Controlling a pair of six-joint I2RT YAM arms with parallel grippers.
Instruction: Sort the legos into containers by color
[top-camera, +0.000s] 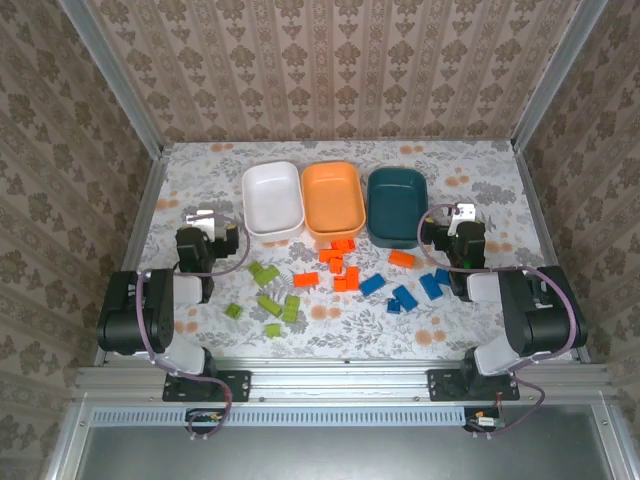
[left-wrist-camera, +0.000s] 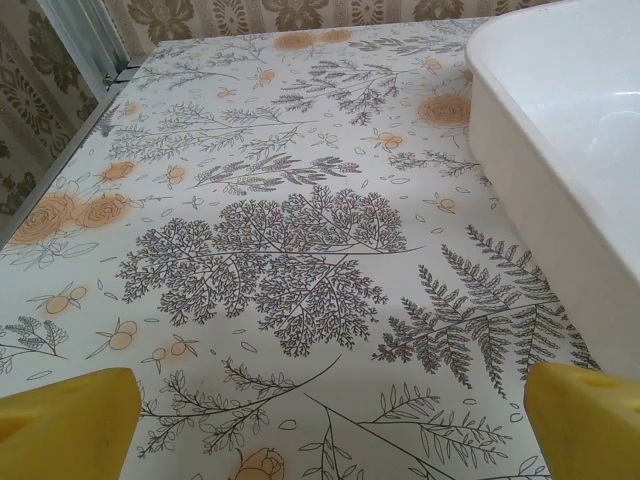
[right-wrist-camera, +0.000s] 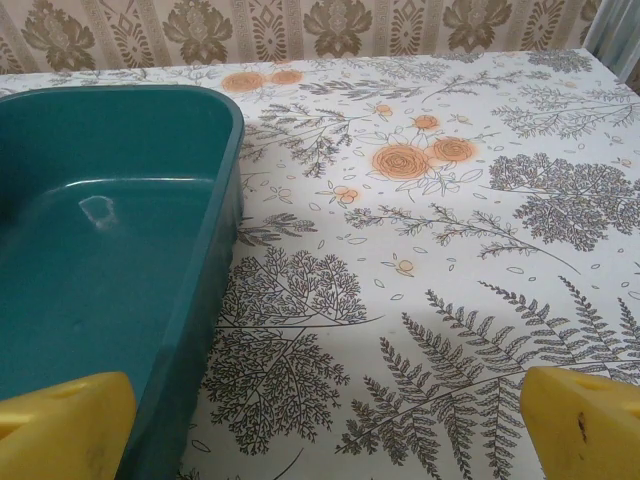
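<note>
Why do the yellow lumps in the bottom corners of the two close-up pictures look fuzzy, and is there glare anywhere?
Left wrist view: the left fingertips sit too near the lens, so they blur; the white tub looks overbright. Right wrist view: the right fingertips blur too; a pale reflection lies inside the teal tub. Top external view: even light, soft shadows.

- Table (top-camera: 480, 185), its top covered in a fern-and-flower print.
- White tub (top-camera: 272, 198), orange tub (top-camera: 332, 196) and dark teal tub (top-camera: 397, 205) sit side by side in a row, left to right.
- Nearer the arms, lime green bricks (top-camera: 268, 303), orange bricks (top-camera: 350, 277) and blue bricks (top-camera: 404, 296) lie loosely grouped by colour.
</note>
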